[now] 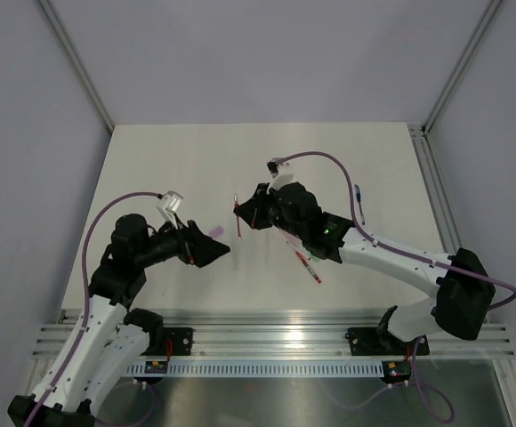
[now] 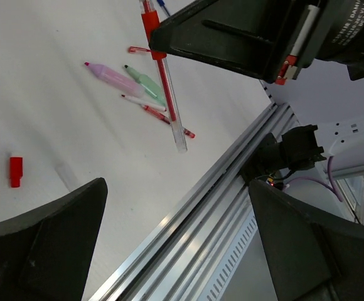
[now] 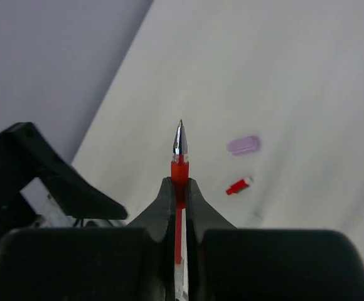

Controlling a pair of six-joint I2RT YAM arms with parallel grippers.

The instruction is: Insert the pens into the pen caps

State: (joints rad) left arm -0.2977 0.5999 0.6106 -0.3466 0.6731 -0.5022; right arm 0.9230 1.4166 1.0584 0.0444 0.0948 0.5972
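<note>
A red pen (image 3: 179, 164) is grasped near its tip by the clenched right gripper (image 3: 180, 188) and held off the table (image 3: 295, 75), point forward. A red cap (image 3: 238, 185) lies on the table just ahead and right of that gripper, with a pink cap (image 3: 243, 145) slightly beyond. The left gripper (image 2: 179, 248) is spread wide and empty. The pen pickup is judged complete; next, the left gripper must take the pen from the right one.
</note>
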